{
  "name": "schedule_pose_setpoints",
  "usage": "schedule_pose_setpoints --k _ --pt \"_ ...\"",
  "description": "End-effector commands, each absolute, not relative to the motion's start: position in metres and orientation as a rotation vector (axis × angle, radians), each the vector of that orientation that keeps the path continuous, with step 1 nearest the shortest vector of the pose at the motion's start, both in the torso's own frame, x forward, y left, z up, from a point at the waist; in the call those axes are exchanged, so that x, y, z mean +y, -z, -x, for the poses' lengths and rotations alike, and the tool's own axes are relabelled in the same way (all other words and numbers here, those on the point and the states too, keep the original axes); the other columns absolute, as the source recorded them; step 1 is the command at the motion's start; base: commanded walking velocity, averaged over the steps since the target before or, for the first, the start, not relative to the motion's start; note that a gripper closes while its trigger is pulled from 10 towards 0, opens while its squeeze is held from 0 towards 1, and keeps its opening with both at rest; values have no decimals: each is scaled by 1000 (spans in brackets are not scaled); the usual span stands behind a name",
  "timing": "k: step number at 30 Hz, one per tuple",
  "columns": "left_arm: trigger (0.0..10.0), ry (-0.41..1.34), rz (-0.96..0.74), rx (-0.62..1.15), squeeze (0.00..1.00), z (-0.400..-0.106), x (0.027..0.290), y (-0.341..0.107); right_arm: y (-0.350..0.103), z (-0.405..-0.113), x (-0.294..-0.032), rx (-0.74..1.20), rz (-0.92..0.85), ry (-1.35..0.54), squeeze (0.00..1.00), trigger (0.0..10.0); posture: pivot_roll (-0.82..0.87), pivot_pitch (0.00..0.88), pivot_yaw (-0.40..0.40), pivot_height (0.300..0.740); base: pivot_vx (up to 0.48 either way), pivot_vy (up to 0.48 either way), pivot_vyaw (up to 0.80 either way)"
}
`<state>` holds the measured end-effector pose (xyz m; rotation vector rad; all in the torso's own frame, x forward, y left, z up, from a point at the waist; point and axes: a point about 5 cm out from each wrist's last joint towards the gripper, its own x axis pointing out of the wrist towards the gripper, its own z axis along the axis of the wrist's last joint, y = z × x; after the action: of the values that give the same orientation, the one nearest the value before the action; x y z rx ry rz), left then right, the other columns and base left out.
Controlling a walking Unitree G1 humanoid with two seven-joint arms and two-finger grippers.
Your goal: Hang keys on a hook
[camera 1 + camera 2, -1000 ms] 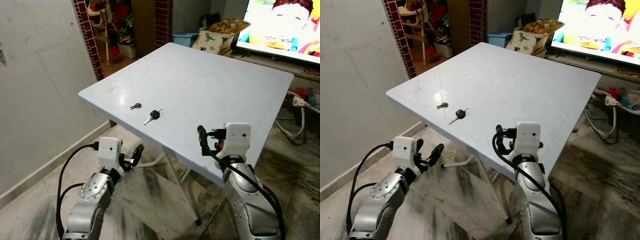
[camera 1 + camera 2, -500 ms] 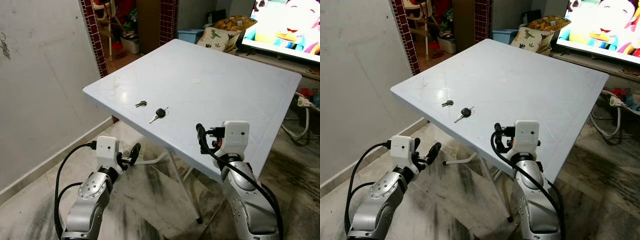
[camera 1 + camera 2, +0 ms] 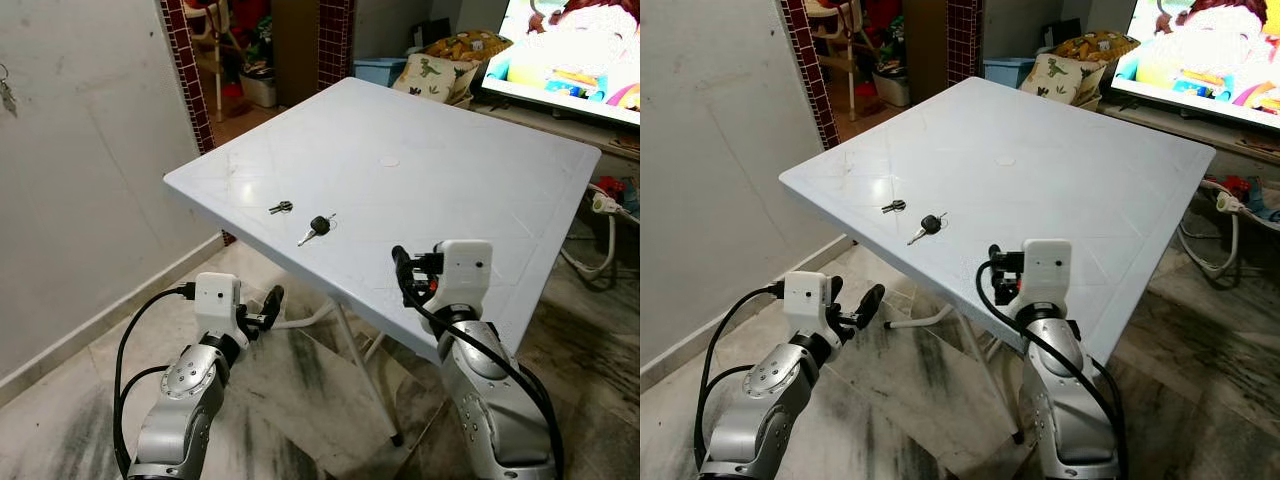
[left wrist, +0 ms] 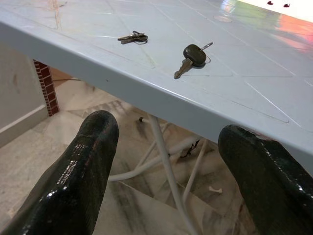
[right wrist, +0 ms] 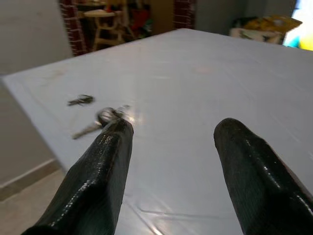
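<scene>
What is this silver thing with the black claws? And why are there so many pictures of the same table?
That is a robot that walks around a home. The two silver parts are its arms, and each ends in a gripper with two long black fingers. Two pictures come from cameras in its head, looking down. There you see the left gripper low beside the white table, and the right gripper at the table's near edge. The other two pictures come from little cameras on its wrists, looking out between the fingers. On the table lie a key with a black head and a small bunch of keys next to it. Both grippers are open and hold nothing. The robot's job is to hang keys on a hook.
</scene>
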<state>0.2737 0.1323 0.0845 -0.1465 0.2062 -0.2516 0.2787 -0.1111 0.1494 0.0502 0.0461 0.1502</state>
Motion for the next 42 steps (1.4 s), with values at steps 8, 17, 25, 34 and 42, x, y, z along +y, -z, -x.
schedule_pose_setpoints --k 8,17,25,34,42 --pt "10000 231 153 204 0 -276 135 -85 -150 -280 -101 52 -70 -202 1000 10000 -46 20 -5 740 0 0 0" --pt "10000 167 109 175 0 -276 141 -93 -150 -286 -85 60 -75 -272 1000 10000 -32 22 -7 740 0 0 0" --pt "10000 170 145 168 0 -277 142 -90 -147 -290 -83 59 -68 -276 1000 10000 -20 13 -8 740 0 0 0" --pt "10000 182 146 163 0 -278 141 -91 -145 -290 -81 60 -60 -276 1000 10000 -21 10 0 740 0 0 0" --pt "10000 185 141 166 0 -279 142 -91 -142 -290 -80 67 -59 -279 1000 10000 -21 11 6 740 269 0 0"
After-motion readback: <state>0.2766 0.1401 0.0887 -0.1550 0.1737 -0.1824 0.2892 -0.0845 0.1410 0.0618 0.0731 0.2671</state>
